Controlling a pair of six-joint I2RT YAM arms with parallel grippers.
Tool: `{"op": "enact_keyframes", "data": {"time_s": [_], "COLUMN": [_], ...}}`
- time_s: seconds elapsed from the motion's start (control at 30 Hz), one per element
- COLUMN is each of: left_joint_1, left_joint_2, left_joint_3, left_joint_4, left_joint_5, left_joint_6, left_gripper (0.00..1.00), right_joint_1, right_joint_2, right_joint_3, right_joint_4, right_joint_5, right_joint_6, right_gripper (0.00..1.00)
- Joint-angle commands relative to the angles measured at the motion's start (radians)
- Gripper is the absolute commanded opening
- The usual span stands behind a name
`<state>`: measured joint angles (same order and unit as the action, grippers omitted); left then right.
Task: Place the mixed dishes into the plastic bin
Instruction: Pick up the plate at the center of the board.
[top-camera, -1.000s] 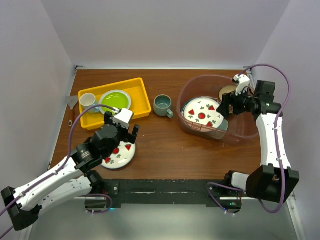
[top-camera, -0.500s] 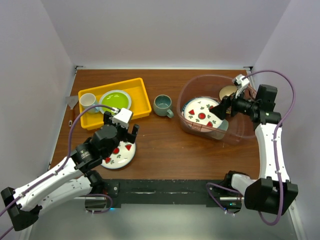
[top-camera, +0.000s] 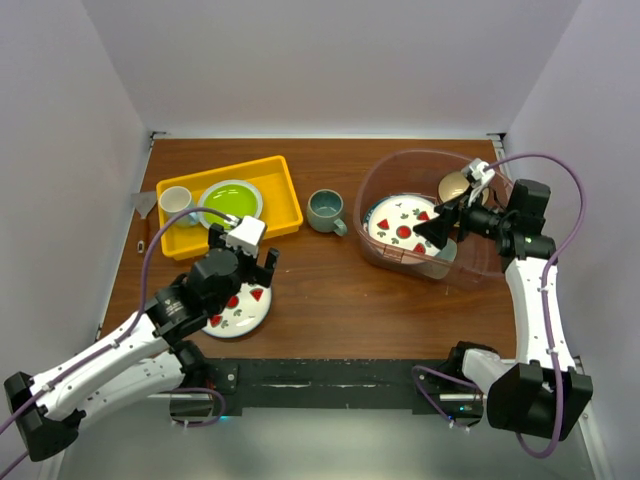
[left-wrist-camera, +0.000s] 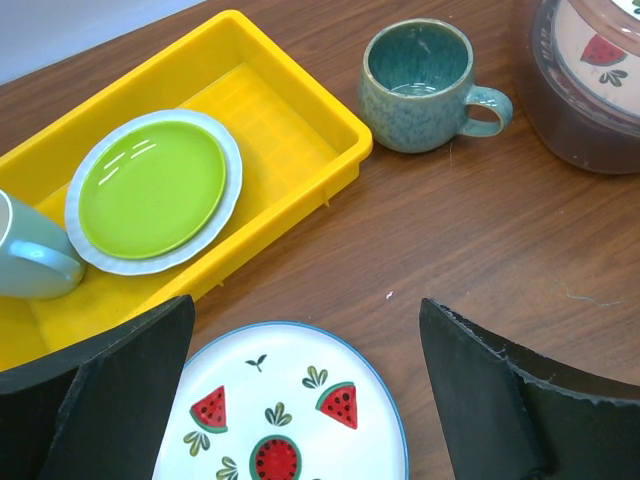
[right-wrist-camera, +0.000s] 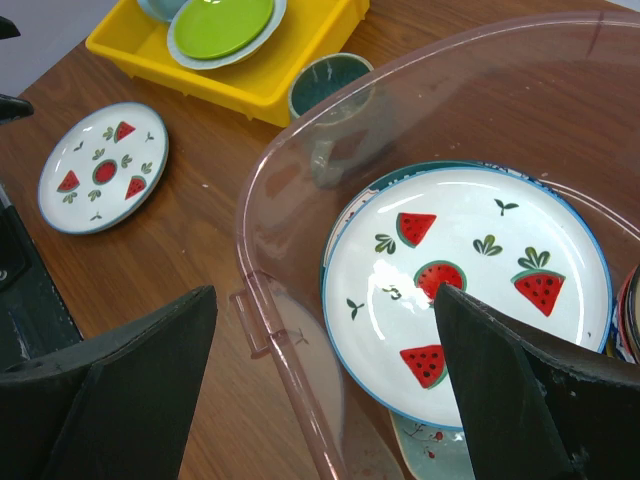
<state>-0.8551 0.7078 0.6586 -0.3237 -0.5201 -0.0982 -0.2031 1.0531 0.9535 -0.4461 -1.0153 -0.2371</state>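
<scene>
Two watermelon plates (top-camera: 238, 308): one near left, the other in the one bin (top-camera: 475, 262) at far right. One green plate (top-camera: 230, 201) and one pale cup (top-camera: 176, 199), both in the single yellow tray (top-camera: 275, 185), far left. One grey-green mug (top-camera: 326, 210), middle. One tan bowl (top-camera: 455, 185) in the bin.

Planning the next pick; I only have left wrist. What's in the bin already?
Observer: A watermelon plate lies in the plastic bin, on top of other dishes.
Operator: Right arm clear of it?
Observer: No. The right end effector hangs over the bin, open and empty.
Operator: Anything else in there?
Observer: A tan bowl sits at the bin's far right side.
</scene>
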Motion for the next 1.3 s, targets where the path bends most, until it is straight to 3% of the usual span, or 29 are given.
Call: {"op": "enact_keyframes", "data": {"time_s": [0.0,0.47,0.8,0.9,1.27], "left_joint_1": [0.007,0.007,0.001,-0.025,-0.191], "left_joint_2": [0.01,0.16,0.378,0.424,0.659], "left_joint_3": [0.006,0.072,0.076,0.081,0.157], "left_joint_4": [0.026,-0.192,-0.232,-0.239,-0.351], "left_joint_5": [-0.003,0.026,0.132,0.103,-0.063], "left_joint_6": [-0.057,-0.446,-0.491,-0.5,-0.606], "left_gripper": [1.0,1.0,0.96,0.91,0.91], "right_joint_1": [-0.002,-0.002,-0.004,-0.004,-0.002], "right_joint_2": [-0.025,-0.033,-0.036,-0.036,-0.035], "right_joint_3": [-0.001,-0.005,-0.007,-0.007,-0.007], "right_joint_4": [0.038,0.037,0.035,0.035,0.037], "right_joint_5": [-0.032,-0.017,-0.014,-0.016,-0.014], "right_joint_6": [-0.004,-0.004,-0.002,-0.002,-0.002], "right_gripper": [0.95,0.96,0.97,0.96,0.97]}}
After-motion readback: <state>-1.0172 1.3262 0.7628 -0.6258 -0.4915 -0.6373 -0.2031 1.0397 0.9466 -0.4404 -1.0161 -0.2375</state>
